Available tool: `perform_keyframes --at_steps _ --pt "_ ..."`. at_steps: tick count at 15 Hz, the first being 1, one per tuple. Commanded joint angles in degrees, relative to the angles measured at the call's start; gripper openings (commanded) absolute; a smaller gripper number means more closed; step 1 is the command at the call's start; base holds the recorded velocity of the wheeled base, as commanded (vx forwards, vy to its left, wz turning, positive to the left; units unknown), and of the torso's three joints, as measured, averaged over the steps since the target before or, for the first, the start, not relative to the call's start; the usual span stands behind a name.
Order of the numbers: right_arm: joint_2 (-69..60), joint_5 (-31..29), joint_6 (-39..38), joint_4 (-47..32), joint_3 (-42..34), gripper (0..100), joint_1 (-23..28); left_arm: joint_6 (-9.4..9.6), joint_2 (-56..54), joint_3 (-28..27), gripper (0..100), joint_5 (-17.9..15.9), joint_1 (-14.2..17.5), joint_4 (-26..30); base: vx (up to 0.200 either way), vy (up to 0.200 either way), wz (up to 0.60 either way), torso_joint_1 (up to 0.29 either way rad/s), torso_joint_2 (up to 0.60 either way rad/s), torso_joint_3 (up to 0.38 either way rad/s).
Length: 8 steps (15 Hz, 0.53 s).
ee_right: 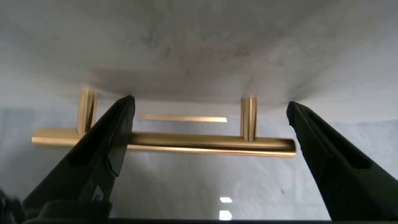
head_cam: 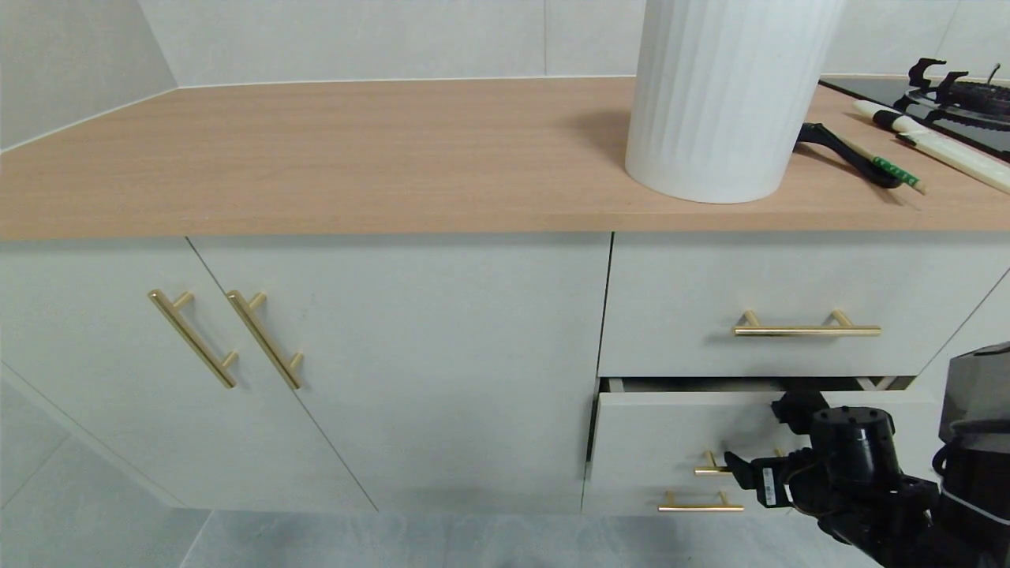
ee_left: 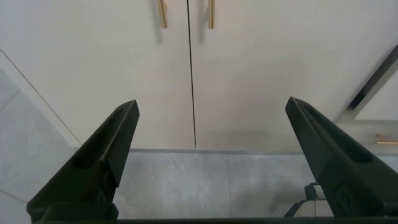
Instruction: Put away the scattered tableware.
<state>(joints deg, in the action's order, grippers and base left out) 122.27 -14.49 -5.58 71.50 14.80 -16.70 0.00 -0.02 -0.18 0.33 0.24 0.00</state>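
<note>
Seeing right gripper [ee_right: 210,104] spread wide at handle [ee_right: 165,142] of part-open drawer [head_cam: 671,430], probably not touching; left gripper [ee_left: 211,107] likewise spread, facing cabinet doors [ee_left: 261,74].

Count on the countertop [head_cam: 316,158]: one white ribbed container [head_cam: 722,95] and two long utensils [head_cam: 848,154] near the right edge. Cabinet front: two doors [head_cam: 394,355], five gold handles [head_cam: 806,330].

Gold drawer handle [ee_right: 165,142] just ahead of the wide-spread right end effector [ee_right: 209,106] (pale drawer front [ee_right: 199,37] behind)
</note>
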Motion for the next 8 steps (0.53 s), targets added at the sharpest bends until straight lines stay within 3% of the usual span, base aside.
perform_keyframes --at_steps 1,3,4,5,7,8 --pt "-12.0 2.3 0.7 -10.4 -0.4 100 -0.2 0.00 0.0 0.0 100 0.0 0.0 0.0 0.000 0.000 0.00 0.000 0.00 0.000" --pt "-28.5 5.9 0.7 -34.8 5.0 100 -0.3 -0.09 0.0 0.0 100 0.0 0.0 0.0 0.000 0.000 0.00 0.000 0.00 0.000" --pt "-31.7 6.3 0.7 -39.9 6.6 100 -0.3 0.00 0.0 0.0 100 0.0 0.0 0.0 0.000 0.000 0.00 0.000 0.00 0.000" --pt "-41.8 8.9 0.3 -55.4 12.8 100 -0.3 0.00 0.0 0.0 100 0.0 0.0 0.0 0.000 0.000 0.00 0.000 0.00 0.000" --pt "-49.3 10.5 -1.5 -63.0 17.5 100 -0.3 0.00 0.0 0.0 100 0.0 -0.1 0.0 0.000 0.000 0.00 0.000 0.00 0.000" --pt "-50.4 10.2 -2.1 -63.0 18.1 100 -0.3 0.00 0.0 0.0 100 0.0 0.0 0.0 0.000 0.000 0.00 0.000 0.00 0.000"
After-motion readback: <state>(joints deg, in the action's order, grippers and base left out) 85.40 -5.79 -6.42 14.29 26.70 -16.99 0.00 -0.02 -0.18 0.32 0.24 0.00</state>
